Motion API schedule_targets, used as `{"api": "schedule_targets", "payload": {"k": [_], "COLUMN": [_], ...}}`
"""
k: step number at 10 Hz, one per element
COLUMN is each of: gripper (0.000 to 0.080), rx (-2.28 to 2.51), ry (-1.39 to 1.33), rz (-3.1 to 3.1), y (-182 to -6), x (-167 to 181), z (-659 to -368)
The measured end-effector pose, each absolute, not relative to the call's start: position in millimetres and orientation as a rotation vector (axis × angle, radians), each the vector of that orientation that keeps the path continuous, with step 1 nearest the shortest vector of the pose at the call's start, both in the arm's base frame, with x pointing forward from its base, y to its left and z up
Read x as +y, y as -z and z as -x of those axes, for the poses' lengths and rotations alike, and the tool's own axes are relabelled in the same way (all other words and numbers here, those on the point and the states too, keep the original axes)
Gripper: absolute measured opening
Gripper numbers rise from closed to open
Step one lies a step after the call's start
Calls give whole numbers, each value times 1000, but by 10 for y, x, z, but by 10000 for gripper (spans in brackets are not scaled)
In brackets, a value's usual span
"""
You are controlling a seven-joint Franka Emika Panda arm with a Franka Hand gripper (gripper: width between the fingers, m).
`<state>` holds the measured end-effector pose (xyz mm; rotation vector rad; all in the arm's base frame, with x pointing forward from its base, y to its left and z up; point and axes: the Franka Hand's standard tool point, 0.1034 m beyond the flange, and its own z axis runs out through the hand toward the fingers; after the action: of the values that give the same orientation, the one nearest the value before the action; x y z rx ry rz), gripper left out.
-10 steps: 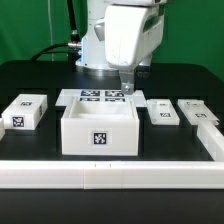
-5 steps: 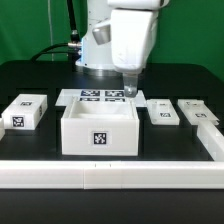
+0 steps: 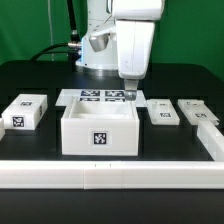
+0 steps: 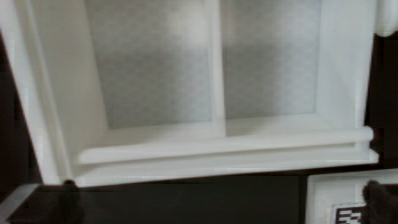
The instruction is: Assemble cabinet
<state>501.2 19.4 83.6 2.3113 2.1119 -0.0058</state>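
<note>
The cabinet (image 3: 100, 141), a white square open box with a tag on its front wall, stands in the middle of the black table. In the wrist view I look down into it (image 4: 160, 160) and see a thin divider between two compartments. My gripper (image 3: 130, 92) hangs just behind the cabinet's back corner on the exterior view's right, above the table. It is open and empty (image 4: 214, 200), with black table and part of a white tagged surface between the dark fingertips (image 4: 59, 200).
The marker board (image 3: 95, 97) lies behind the cabinet. A white tagged block (image 3: 22, 112) sits on the exterior view's left and two more (image 3: 163, 112) (image 3: 198, 112) on its right. A white rail (image 3: 100, 173) runs along the front. A white tagged surface (image 4: 347, 195) lies by one fingertip.
The hand has turned about its wrist and shifted slightly down behind the cabinet. The parts on the table have not moved.
</note>
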Motion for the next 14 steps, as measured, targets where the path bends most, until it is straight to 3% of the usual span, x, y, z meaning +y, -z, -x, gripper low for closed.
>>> {"api": "schedule_targets", "payload": {"k": [2, 8, 14], "gripper": [797, 797, 797], "rx": [2119, 2120, 2118], "ry": [7, 15, 42], "rz": [-2316, -2325, -2367], "y": [-692, -567, -325], "x": [112, 35, -50], "z": [-4720, -4590, -4398]}}
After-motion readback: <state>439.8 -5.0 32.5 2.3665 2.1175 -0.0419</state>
